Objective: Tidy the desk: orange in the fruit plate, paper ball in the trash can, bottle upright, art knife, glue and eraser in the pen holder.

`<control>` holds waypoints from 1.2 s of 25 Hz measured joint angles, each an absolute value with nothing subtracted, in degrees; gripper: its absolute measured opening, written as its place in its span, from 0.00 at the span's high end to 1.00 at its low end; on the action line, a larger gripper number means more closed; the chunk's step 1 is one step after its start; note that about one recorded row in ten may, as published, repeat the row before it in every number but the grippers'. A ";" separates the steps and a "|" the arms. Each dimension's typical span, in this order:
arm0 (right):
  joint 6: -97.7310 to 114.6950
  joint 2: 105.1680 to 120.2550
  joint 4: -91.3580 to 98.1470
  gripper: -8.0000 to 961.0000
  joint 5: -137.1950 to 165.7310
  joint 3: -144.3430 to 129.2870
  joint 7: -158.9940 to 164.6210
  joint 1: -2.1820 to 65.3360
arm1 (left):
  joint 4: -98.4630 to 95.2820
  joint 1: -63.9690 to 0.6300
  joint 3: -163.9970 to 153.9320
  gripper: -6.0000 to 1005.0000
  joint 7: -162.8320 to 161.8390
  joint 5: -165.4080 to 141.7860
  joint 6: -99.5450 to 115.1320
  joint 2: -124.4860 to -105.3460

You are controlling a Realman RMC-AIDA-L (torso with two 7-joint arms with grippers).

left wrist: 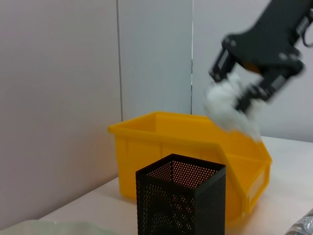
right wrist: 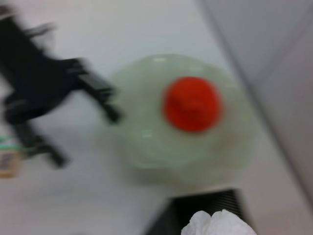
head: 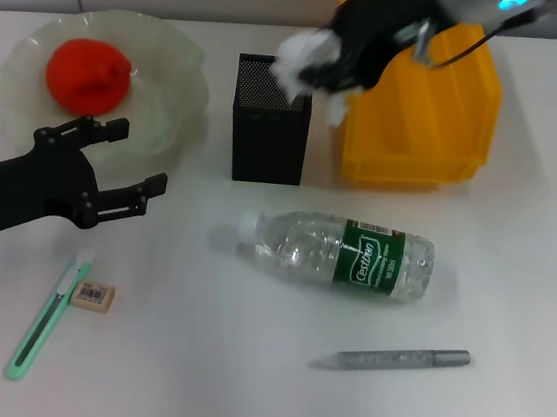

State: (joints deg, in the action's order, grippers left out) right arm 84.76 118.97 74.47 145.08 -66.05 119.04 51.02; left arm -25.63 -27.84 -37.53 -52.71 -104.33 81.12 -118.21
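Right gripper (head: 320,67) in the air between black mesh pen holder (head: 270,120) and yellow bin (head: 425,115), jaws closed on white paper ball (head: 301,58). Left gripper (head: 122,166) near green fruit plate (head: 174,106), jaws wide, nothing inside. Orange (head: 88,75) on the plate. Bottle (head: 344,255) lying on the surface, green label reading "Cestbon". Eraser (head: 93,295) touching green art knife (head: 46,319). Grey glue pen (head: 392,359) apart.

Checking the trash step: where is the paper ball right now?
In the head view the paper ball is held off the desk in the right gripper, above the gap between the black pen holder and the yellow trash bin, not yet inside.
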 joint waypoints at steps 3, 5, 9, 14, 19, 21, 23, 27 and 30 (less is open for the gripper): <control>84.14 118.71 75.08 0.57 146.70 -62.83 119.06 50.77 | -25.41 -27.86 -37.53 0.15 -52.68 -104.33 81.13 -118.24; 82.09 118.09 74.85 0.57 149.04 -59.90 119.04 50.36 | -25.36 -27.86 -37.53 0.15 -52.60 -104.32 81.10 -118.28; 80.30 117.75 74.69 0.57 150.73 -59.13 119.19 49.28 | -25.32 -27.92 -37.53 0.15 -52.50 -104.32 81.05 -118.30; 77.07 117.72 74.67 0.57 152.16 -59.00 119.28 47.19 | -25.38 -28.05 -37.53 0.15 -52.39 -104.32 81.03 -118.30; 72.25 117.93 72.55 0.56 152.27 -58.95 119.34 45.77 | -25.29 -28.13 -37.83 0.15 -52.33 -104.32 80.58 -118.38; 70.77 117.93 71.66 0.54 152.29 -58.90 119.56 45.57 | -25.29 -28.20 -38.30 0.15 -52.55 -104.32 80.50 -118.39; 69.05 118.07 71.34 0.53 152.29 -58.88 119.66 45.03 | -25.29 -28.22 -38.68 0.15 -52.63 -104.29 80.44 -118.39; 66.49 118.67 71.36 0.49 152.32 -59.25 119.62 44.30 | -25.29 -28.22 -38.79 0.15 -52.65 -104.26 80.18 -118.39; 66.38 118.62 70.57 0.47 152.36 -58.97 119.70 44.54 | -25.30 -28.21 -38.79 0.15 -52.75 -104.24 80.15 -118.44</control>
State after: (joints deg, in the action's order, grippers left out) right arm 66.38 118.62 70.57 152.36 -58.97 119.70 44.54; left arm -25.30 -28.21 -38.79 -52.75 -104.24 80.15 -118.44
